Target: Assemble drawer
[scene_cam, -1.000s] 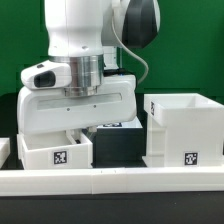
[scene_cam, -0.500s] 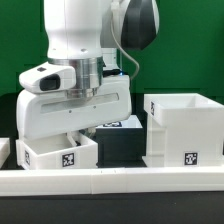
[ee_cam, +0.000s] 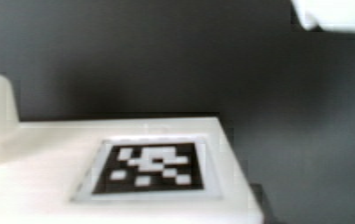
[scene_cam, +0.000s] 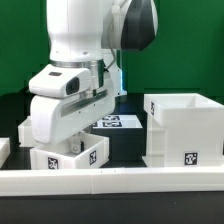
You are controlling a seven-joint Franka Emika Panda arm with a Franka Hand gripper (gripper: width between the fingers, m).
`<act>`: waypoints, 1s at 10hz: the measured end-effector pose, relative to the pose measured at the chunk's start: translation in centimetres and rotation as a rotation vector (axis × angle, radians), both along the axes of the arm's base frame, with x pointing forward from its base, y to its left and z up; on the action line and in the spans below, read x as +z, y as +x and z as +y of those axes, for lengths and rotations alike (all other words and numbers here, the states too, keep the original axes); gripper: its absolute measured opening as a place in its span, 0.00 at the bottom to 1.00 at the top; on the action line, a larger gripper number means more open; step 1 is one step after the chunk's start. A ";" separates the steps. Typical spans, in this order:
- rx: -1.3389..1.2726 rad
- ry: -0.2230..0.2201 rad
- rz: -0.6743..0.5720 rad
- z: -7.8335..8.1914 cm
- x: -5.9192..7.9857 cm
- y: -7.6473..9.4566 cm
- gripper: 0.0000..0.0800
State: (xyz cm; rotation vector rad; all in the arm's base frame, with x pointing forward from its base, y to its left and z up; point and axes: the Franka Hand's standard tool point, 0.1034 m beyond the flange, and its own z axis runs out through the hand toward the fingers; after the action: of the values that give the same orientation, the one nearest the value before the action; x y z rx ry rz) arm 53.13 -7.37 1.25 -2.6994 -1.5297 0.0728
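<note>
A small white open drawer box with a black marker tag on its front sits at the exterior view's left and is turned. My gripper is right over it. One finger shows below the white hand and inside the box, which turns together with the hand. A bigger white open box with a tag stands at the exterior view's right. The wrist view shows a white panel with a tag close under the camera, over the dark table.
The marker board lies on the black table behind the two boxes. A white rail runs along the front edge. A small white part shows at the far left edge. Another white part shows in a corner of the wrist view.
The hand has turned. The small drawer box has turned with it, and its tagged front now sits lower and turned.
</note>
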 end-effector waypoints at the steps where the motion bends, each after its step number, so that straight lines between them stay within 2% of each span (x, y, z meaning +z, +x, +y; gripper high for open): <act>1: 0.087 -0.002 0.002 -0.2 0.0 0.0 0.05; 3: 0.254 -0.010 -0.010 -0.4 -0.2 -0.3 0.05; 6: 0.456 -0.029 -0.004 1.0 0.0 -0.3 0.05; 8: 0.484 -0.029 -0.007 2.2 -0.2 0.2 0.05; 10: 0.477 -0.037 -0.034 1.9 -0.3 0.2 0.05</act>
State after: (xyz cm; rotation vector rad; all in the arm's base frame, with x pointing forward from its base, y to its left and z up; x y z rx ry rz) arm 53.37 -5.43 0.97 -2.3070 -2.1641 0.0681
